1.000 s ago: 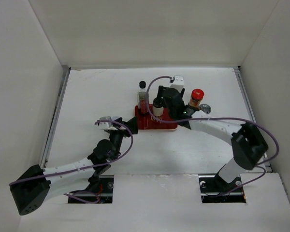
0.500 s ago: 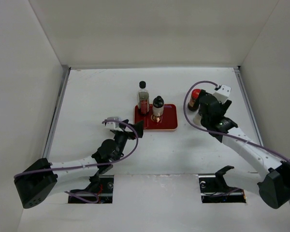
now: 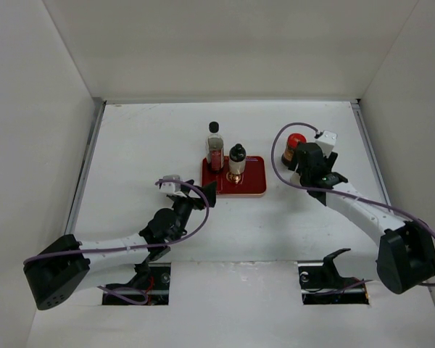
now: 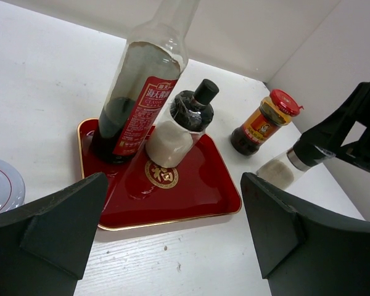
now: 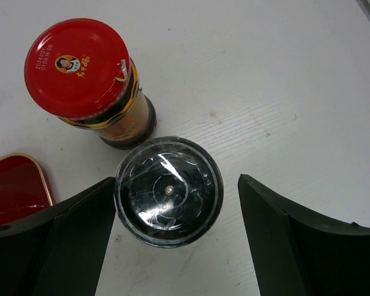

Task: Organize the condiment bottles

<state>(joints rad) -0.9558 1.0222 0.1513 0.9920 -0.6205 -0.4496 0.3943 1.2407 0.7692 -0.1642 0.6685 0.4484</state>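
On the red tray [image 3: 251,183], which lies at the middle of the white table [image 3: 145,138], two condiment bottles stand upright, long axes vertical, caps up. The tall clear bottle [image 4: 142,80], dark inside with a red label, is at the tray's back left corner. The short black-capped bottle [image 4: 184,120], white in its lower half, stands just to its right, at the far edge of the gold emblem [image 4: 161,174]; the rest of the tray is bare.

Off the tray to its right, the red-capped jar [image 5: 89,74] and the grey-lidded jar [image 5: 168,192] stand upright on the table, touching or nearly so, the grey-lidded one nearer the arms. The right gripper [image 5: 176,179] hangs over the grey-lidded jar with its jaws apart, one on each side. The left one is at the lid's edge; the right one is clear of it.

Off the tray's left side only part of the white-lidded jar [image 4: 1,185] shows, lid up. The left gripper [image 4: 172,179] is at the tray's near left corner, pointed at the tray, jaws wide apart and holding nothing.

Plain white walls [image 3: 203,43] enclose the table on three sides.
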